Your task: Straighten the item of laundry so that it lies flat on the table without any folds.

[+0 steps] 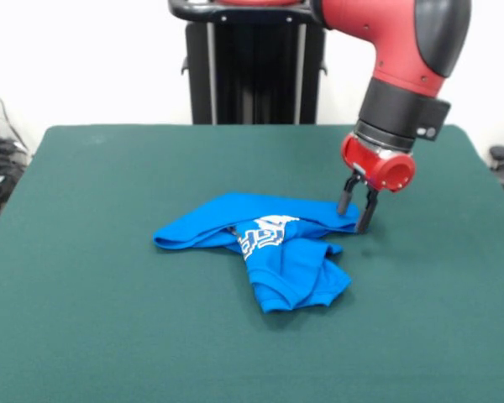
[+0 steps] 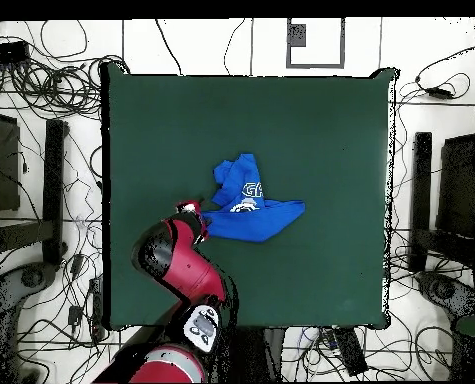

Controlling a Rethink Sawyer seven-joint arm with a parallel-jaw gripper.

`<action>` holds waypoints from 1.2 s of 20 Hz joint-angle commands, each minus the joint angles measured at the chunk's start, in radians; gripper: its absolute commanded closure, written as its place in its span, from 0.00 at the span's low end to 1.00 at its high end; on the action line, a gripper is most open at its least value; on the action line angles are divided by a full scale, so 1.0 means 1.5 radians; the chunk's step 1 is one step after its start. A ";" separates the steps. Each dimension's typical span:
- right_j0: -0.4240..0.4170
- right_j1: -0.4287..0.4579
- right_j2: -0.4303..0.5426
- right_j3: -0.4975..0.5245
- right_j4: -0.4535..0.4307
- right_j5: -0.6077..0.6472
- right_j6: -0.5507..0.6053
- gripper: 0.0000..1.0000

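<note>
The item of laundry (image 1: 269,248) is a bright blue garment with white lettering. It lies crumpled and folded over itself near the middle of the dark green table (image 1: 109,319). My gripper (image 1: 353,220) is down at the garment's right corner, its two black fingers apart on either side of the fabric edge, close to the table top. In the overhead view the garment (image 2: 251,208) lies a little left of the table's (image 2: 311,120) centre, and the gripper (image 2: 191,208) is at its left tip, largely hidden under the red arm.
The robot's black pedestal (image 1: 252,67) stands behind the table's far edge. Cables and dark equipment (image 2: 41,200) lie on the floor around the table. Green table surface surrounds the garment on all sides.
</note>
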 commanded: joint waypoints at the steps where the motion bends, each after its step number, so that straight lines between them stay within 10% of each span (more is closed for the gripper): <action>1: -0.012 0.025 0.095 0.026 0.038 0.001 0.209 0.00; 24: -0.016 0.037 0.071 0.022 -0.006 0.006 0.127 0.00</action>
